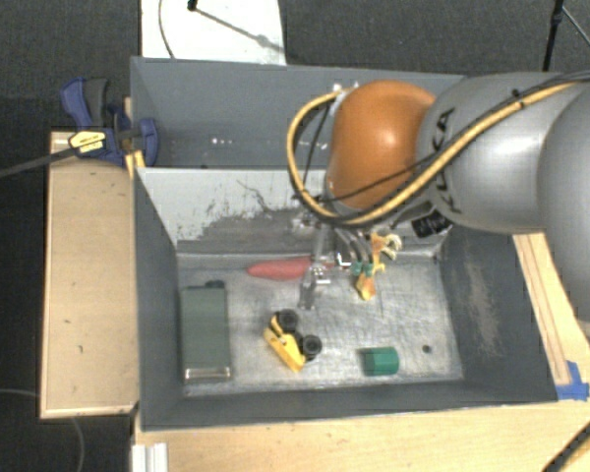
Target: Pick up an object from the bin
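Gripper (pixel 313 285) sits low in the grey metal bin (pixel 157 293), mid-floor twd the back wall, right at the right end of a flat, elongated red plastic piece (pixel 275 269) lying along that wall. Can't tell how far the claw is open, or whether it has hold of anything. 4 other things: orange-and-yellow toy with green parts just right of the gripper, dull grey-green rectangular block (pixel 206 327) by the left wall, small yellow-and-black toy vehicle (pixel 290 342) front centre, small dark green block (pixel 380 362) twd the front-right corner.
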### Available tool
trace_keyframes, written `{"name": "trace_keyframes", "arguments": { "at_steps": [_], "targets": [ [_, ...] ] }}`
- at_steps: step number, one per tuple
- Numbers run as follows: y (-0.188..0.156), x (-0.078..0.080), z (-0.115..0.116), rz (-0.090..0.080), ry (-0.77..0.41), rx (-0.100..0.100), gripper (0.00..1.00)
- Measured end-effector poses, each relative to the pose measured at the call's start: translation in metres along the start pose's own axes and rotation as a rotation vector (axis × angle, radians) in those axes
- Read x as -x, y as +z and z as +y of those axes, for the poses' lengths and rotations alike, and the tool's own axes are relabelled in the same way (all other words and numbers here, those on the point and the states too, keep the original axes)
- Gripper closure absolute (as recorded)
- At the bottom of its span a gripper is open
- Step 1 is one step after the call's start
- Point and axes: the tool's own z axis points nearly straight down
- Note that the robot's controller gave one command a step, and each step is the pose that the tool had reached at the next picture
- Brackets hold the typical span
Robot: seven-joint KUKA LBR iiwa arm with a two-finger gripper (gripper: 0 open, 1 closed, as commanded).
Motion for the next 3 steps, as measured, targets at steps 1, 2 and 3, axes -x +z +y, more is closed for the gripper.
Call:
{"name": "trace_keyframes", "arguments": {
  "at_steps": [1,2,3],
  "targets": [
    [-0.005,0.002,0.0,-0.008,0.003,0.001,0.0],
    [0.08,0.009,-0.012,-0.009,0.034,0.002,1.0],
    [0.08,0.009,-0.012,-0.009,0.035,0.003,1.0]
  ]
}}
